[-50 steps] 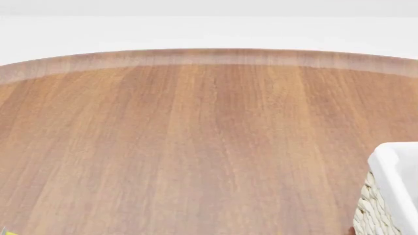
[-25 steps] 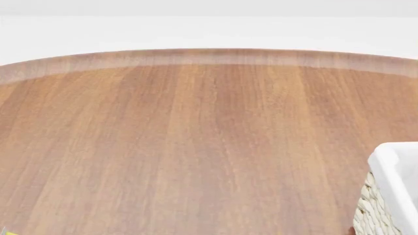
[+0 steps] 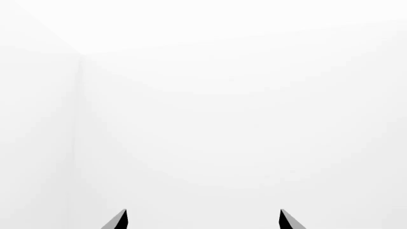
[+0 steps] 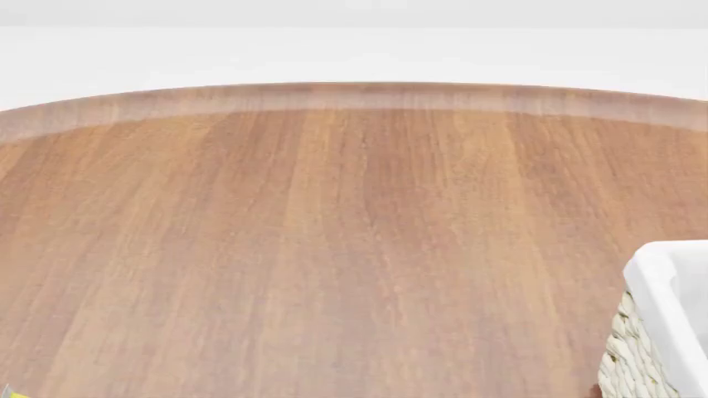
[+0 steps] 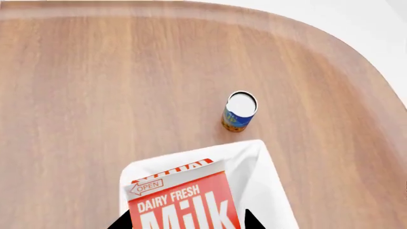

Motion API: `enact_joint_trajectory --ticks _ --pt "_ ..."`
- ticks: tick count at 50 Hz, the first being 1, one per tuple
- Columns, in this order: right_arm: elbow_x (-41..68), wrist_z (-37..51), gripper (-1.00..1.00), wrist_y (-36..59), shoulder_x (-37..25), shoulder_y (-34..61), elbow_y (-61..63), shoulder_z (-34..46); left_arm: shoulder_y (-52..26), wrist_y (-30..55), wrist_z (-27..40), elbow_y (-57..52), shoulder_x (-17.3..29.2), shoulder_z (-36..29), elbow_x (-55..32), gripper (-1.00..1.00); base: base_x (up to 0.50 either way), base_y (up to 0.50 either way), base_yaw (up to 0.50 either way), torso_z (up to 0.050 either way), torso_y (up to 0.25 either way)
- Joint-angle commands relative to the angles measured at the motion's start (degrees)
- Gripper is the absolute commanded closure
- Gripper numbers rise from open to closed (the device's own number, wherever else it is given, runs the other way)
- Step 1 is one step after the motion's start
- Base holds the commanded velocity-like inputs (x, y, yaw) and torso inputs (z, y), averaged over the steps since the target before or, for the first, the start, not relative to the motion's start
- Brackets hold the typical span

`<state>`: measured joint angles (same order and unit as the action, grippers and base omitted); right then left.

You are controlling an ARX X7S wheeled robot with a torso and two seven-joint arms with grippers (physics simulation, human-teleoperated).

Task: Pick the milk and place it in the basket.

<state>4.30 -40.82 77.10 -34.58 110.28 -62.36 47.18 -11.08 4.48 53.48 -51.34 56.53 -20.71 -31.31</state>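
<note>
In the right wrist view the milk (image 5: 184, 195), a carton with a red face and white "Dairy Fresh Milk" lettering, sits between the two dark fingertips of my right gripper (image 5: 188, 220), which is shut on it. Right behind the carton lies the white cloth lining of the basket (image 5: 266, 177), so the milk hangs over one corner of it. In the head view only a corner of the basket (image 4: 664, 327) shows at the lower right, woven side under a white rim. My left gripper (image 3: 203, 220) is open, with nothing but white wall between its fingertips. Neither gripper appears in the head view.
A small can (image 5: 239, 111) with a white top and a blue-orange label stands on the wooden table (image 5: 95, 95) just beyond the basket. The table's rounded far edge (image 4: 354, 95) meets a white floor. A sliver of something yellow (image 4: 9, 394) shows at the head view's lower left corner.
The head view has not shifted, with the basket corner at the same spot in the picture. Nothing visibly differs.
</note>
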Motion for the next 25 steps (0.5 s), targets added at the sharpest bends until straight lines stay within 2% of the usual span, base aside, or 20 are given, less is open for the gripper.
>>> enact_joint_trajectory --ticks 1,25 --pt "-2.31 -1.12 1.0 -8.03 5.6 1.54 -12.43 0.01 -0.43 -2.32 -0.23 3.0 -1.39 1.12 2.38 -1.0 0.0 0.0 0.0 0.0 0.0" --pt "-1.68 0.54 1.0 -11.02 4.75 -4.72 -12.46 -3.28 -0.2 -2.41 -0.5 3.37 -1.93 0.66 2.96 -1.0 0.0 0.0 0.0 0.0 0.001"
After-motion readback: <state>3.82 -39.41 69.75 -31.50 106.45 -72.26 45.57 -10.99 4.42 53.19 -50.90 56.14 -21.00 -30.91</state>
